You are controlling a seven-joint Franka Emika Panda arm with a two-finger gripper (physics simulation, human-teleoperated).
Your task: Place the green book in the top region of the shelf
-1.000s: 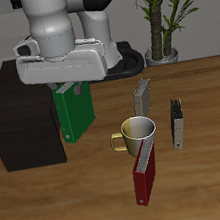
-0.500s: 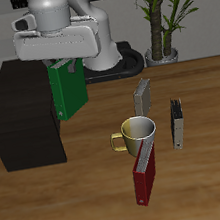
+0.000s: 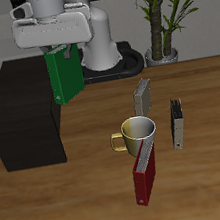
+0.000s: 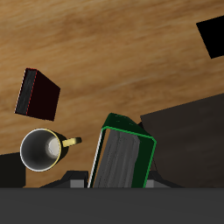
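A wooden table [image 3: 213, 166] is carrying the whole scene, with a potted plant [image 3: 159, 13] standing at its back. The green book [image 3: 66, 77] is hanging upright in the air, clamped between the jaws of the gripper [image 3: 62, 51], beside the upper edge of the black-brown shelf [image 3: 22, 117] and not resting on it. So the pick is done; moving over the flat top and releasing are, I judge, left. Nearer the front edge a yellow-handled mug [image 3: 136, 134], a dark red book [image 3: 145, 177] and two thin grey books [image 3: 144, 98] are standing.
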